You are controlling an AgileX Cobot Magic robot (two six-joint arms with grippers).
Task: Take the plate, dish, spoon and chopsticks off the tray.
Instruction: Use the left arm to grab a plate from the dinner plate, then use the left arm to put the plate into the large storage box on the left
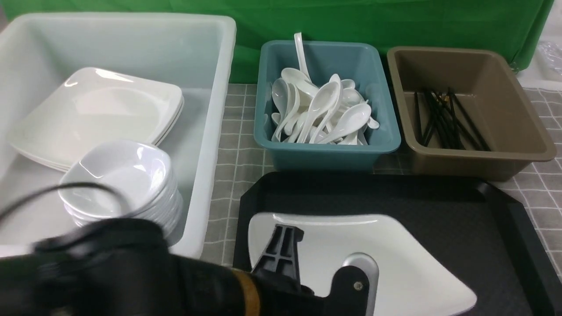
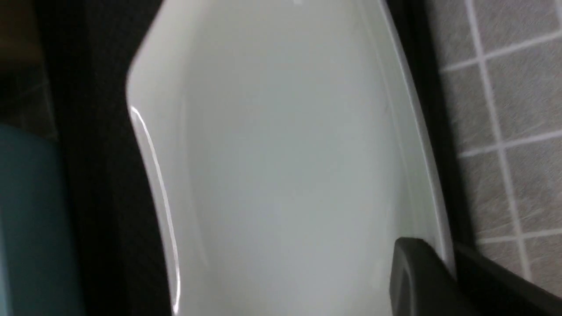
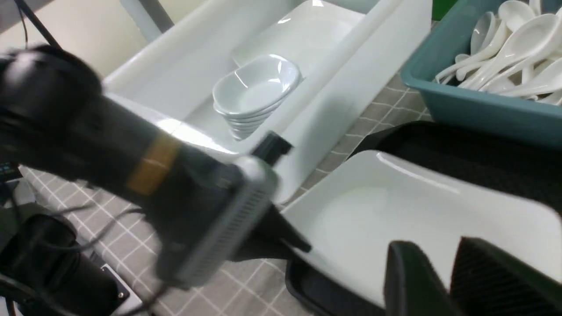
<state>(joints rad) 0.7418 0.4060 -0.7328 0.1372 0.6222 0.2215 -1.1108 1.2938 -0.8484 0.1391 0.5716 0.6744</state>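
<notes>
now | my left gripper (image 1: 284, 235) clamps the plate (image 1: 395, 263) by its rim, left side of the tray (image 1: 461, 202) | my right gripper (image 3: 452, 281): cannot tell if closed

Soft, even light keeps the front view bright, with faint shadows and small glints on the stacked bowls (image 1: 118, 175). The left arm (image 1: 131, 272) smears with motion blur there and in the right wrist view. The left wrist view is dim and unfocused; a thin glare streak lines the rim of the plate (image 2: 285, 153).
</notes>
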